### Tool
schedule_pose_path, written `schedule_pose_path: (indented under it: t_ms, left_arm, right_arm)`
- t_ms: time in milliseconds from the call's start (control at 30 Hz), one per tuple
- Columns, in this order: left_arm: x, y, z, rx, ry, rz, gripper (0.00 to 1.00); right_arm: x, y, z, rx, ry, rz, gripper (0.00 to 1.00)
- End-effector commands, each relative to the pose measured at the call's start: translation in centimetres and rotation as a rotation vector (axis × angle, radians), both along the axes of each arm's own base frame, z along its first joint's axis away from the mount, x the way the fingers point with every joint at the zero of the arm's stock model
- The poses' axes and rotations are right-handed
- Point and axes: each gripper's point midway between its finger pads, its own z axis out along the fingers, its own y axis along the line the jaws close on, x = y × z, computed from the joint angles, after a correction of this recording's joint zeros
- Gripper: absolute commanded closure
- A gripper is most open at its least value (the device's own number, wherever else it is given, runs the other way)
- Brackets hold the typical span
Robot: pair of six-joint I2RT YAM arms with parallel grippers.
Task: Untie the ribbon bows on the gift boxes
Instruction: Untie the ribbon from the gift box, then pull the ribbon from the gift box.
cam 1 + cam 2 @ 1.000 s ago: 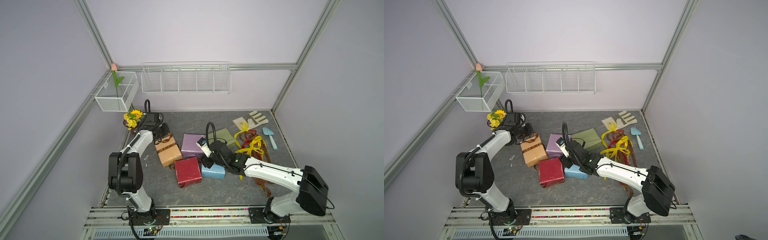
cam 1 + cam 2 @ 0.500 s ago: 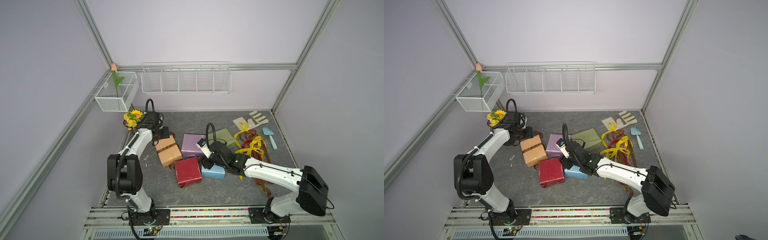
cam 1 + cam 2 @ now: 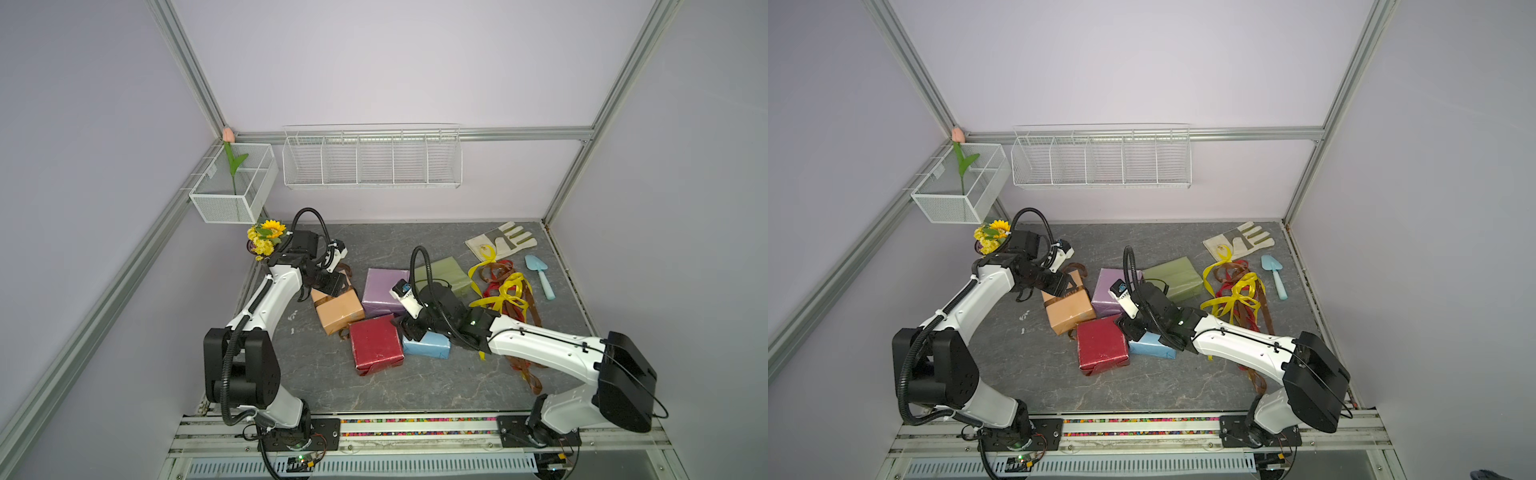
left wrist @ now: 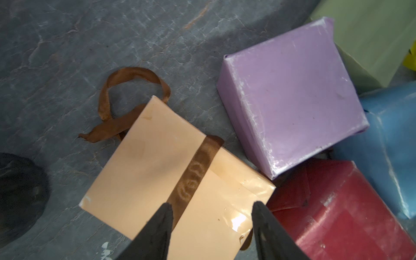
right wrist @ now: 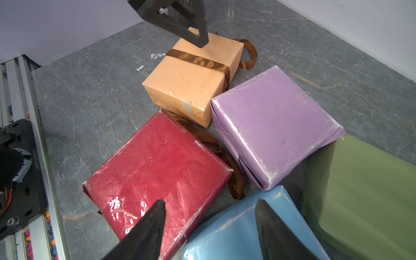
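Left fingers (image 4: 157,231): spread apart, nothing between them, poised above tan-orange paper-wrapped box (image 4: 157,171). Thin brown ribbon (image 4: 193,175) banded across that box; free end looped on grey stone-patterned surface (image 4: 56,56) beside it. Right fingers (image 5: 144,234): spread apart, empty, over shiny red wrapped box (image 5: 157,171) and light blue wrapped box (image 5: 236,229). Lilac wrapped box (image 5: 276,126) just beside tan-orange one; olive green wrapped box (image 5: 364,186) next to lilac. Loose pile of yellow, red and brown ribbons (image 3: 505,295) on surface beside olive green box.
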Motion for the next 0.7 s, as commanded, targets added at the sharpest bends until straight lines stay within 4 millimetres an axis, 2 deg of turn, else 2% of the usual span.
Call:
schedule_pose_path:
  t_ms: [0, 200, 667]
  left_arm:
    - [-1.3, -1.5, -0.8, -0.043, 0.007, -0.157, 0.41]
    - [-0.6, -1.1, -1.8, -0.017, -0.049, -0.139, 0.42]
    - [0.8, 1.0, -5.7, 0.118, 0.031, -0.089, 0.46]
  right_arm:
    - [-0.3, 0.1, 0.1, 0.02, 0.001, 0.021, 0.33]
    - [-0.5, -0.3, 0.1, 0.023, -0.003, 0.015, 0.33]
    - [-0.7, -1.1, 0.1, 0.04, -0.007, -0.004, 0.33]
